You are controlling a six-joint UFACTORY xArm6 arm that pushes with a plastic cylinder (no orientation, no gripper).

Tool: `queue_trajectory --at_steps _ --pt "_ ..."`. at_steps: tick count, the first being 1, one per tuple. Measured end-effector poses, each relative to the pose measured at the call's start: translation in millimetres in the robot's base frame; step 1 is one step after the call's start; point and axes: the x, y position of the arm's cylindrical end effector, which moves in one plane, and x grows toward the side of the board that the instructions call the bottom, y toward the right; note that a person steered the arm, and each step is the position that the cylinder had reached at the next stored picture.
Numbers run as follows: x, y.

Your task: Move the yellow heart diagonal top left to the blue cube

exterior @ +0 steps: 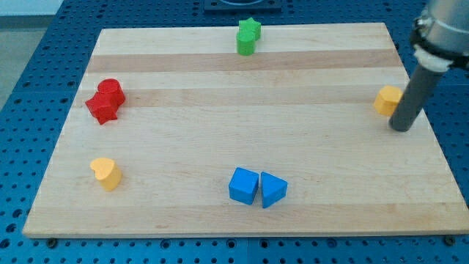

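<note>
The yellow heart (106, 173) lies near the board's left edge, toward the view's bottom. The blue cube (243, 185) sits at the bottom middle, far to the heart's right and slightly lower, touching a blue triangular block (272, 190) on its right. My tip (401, 127) rests on the board at the far right, just right of and below a yellow-orange block (388, 100), far from the heart and the cube.
A red cylinder-like block (111, 90) and a red star-like block (102, 108) touch each other at the left. A green star (248, 35) stands at the top middle. The wooden board (242, 81) lies on a blue perforated table.
</note>
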Motion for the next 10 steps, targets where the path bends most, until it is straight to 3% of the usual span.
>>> queue_trajectory --at_steps 3,4,7,8,10 --pt "-17 -31" --pt "6 -103" --pt "20 -420" --pt "29 -499" --pt "126 -511"
